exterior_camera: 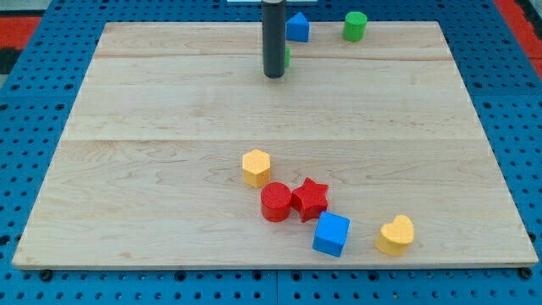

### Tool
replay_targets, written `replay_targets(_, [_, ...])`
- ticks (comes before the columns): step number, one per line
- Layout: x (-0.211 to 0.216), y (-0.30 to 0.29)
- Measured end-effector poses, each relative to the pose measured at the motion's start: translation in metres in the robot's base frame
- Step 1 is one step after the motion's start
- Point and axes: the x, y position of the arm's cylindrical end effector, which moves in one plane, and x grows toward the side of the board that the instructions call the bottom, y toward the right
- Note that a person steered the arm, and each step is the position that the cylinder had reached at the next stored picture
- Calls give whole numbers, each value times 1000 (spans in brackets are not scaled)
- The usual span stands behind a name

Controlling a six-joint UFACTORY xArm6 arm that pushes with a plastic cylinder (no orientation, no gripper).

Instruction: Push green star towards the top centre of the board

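Note:
The green star (286,58) is almost wholly hidden behind my rod near the view's top centre; only a green sliver shows at the rod's right side. My tip (273,76) rests on the wooden board (152,102), just in front of and touching or nearly touching the star. A blue block (297,27) sits just above and right of the star, by the top edge.
A green cylinder (355,25) stands at the top right. Lower centre holds a yellow hexagon (256,167), a red cylinder (276,202), a red star (310,198), a blue cube (331,233) and a yellow heart (395,235).

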Motion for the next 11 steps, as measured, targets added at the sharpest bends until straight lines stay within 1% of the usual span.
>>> replay_targets(1, [5, 3])
replay_targets(2, [-1, 29])
replay_targets(3, [-4, 72])
replay_targets(4, [-37, 74])
replay_targets(5, [-44, 45])
replay_targets(6, [-23, -7])
replay_targets(7, [-5, -7])
replay_targets(8, [23, -9])
replay_targets(9, [38, -54])
replay_targets(10, [27, -97])
replay_targets(11, [14, -80])
